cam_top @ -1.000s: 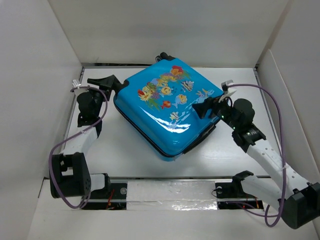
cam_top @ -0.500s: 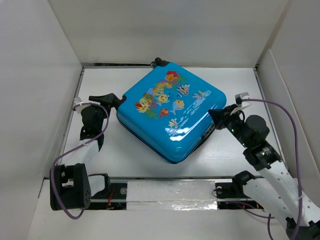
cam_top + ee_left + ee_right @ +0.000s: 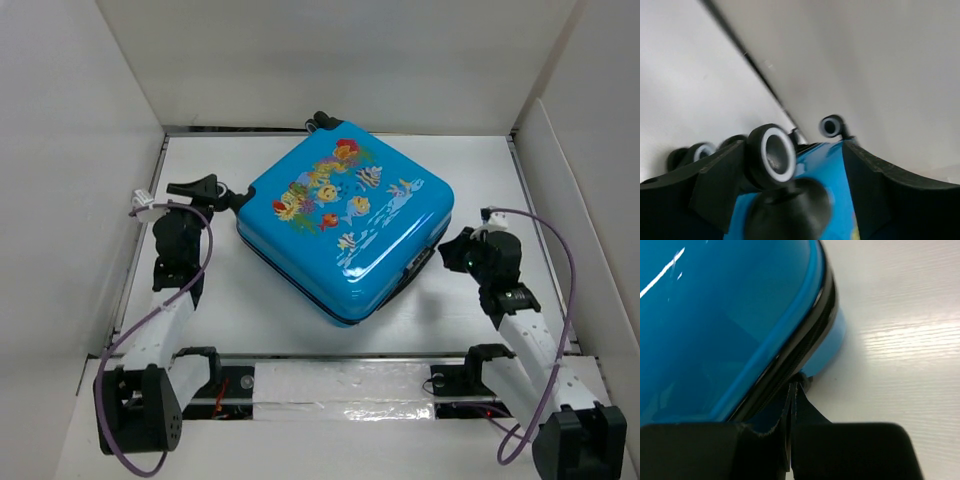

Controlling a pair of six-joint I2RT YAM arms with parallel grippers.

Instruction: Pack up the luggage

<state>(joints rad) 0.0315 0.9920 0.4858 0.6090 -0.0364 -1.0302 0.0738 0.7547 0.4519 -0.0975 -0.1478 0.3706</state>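
The luggage (image 3: 345, 225), a bright blue hard-shell case with a fish print, lies flat and closed in the middle of the table. My left gripper (image 3: 220, 192) is open at its left corner. In the left wrist view, its fingers (image 3: 880, 190) straddle a black wheel (image 3: 771, 156) with the blue shell (image 3: 827, 170) behind it. My right gripper (image 3: 447, 252) is shut at the case's right side. In the right wrist view, the right gripper (image 3: 794, 390) has its tips pressed together against the dark zip seam (image 3: 800, 347) under the blue shell (image 3: 715, 315).
White walls (image 3: 90, 150) close in the table on the left, back and right. A dark slot (image 3: 230, 130) runs along the back edge. A foil-taped strip (image 3: 340, 385) lies between the arm bases. Purple cables (image 3: 560, 290) loop beside both arms.
The right gripper has shut and dropped from the case's top edge to its right side. The luggage has turned and shifted a little. The left gripper has opened slightly wider at the wheel.
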